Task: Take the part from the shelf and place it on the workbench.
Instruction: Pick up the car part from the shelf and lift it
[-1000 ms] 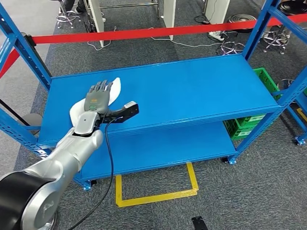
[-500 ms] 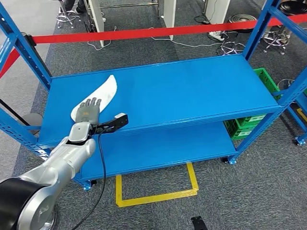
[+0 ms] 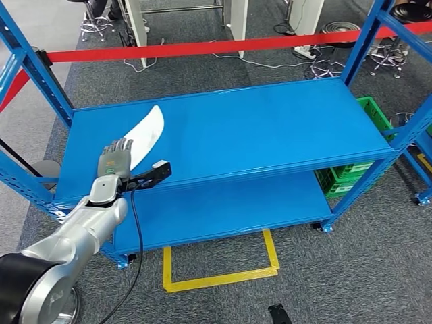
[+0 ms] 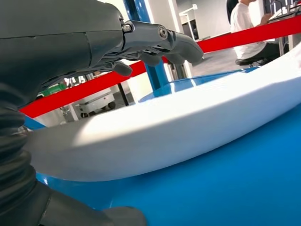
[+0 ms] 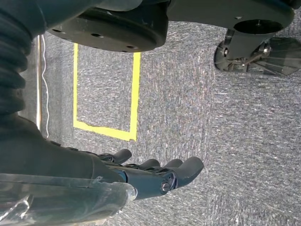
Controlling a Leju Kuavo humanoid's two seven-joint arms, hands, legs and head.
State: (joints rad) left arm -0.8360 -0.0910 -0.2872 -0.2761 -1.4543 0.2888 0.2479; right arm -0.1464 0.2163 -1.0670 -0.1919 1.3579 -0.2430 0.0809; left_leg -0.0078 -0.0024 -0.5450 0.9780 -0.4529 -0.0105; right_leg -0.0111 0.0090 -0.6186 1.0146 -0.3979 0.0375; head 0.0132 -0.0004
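My left fingers (image 4: 177,42) are slightly curled downward, hovering just above the near end of the white part (image 3: 142,135) with a clear gap showing in the left wrist view, so nothing is clamped yet. From the head view the left hand (image 3: 115,158) sits at about 8 o'clock on the upper blue shelf (image 3: 244,128), and the long curved part lies flat there, running from under my hand out toward 1 o'clock. My right hand (image 5: 156,174) hangs by the robot's side over the grey carpet, its fingers loosely extended and holding nothing. I judge we are at the reach-and-grasp step: the part is not yet taken, and I can see no desk to carry it to from here. Next I need to lower the left hand onto the part's near end, close around its edge, and check the hold before lifting, since a long part gripped at one end may droop or swing.
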